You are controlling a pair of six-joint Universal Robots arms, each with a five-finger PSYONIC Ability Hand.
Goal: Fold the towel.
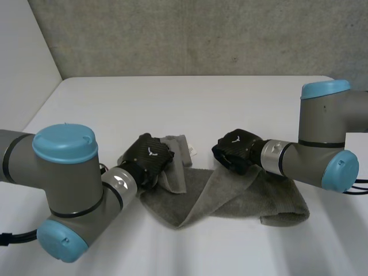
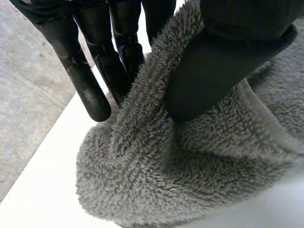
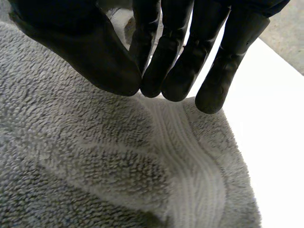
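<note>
A grey concrete wall (image 1: 201,34) backs the white tabletop (image 1: 172,98), where a grey terry towel (image 1: 230,198) lies rumpled across the near middle. The left hand (image 1: 148,154) is at the towel's left end and grasps a raised fold of pile between its thumb (image 2: 209,71) and fingers (image 2: 95,95). The right hand (image 1: 233,146) sits on the towel's far edge, fingertips (image 3: 213,95) and thumb closed together, pinching the cloth at its woven band (image 3: 190,156).

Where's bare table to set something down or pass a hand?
Free: far half of the table, between towel and back wall; the near strip in front of the towel. Crowded: mid-table, where left hand and right hand pinch the towel.
</note>
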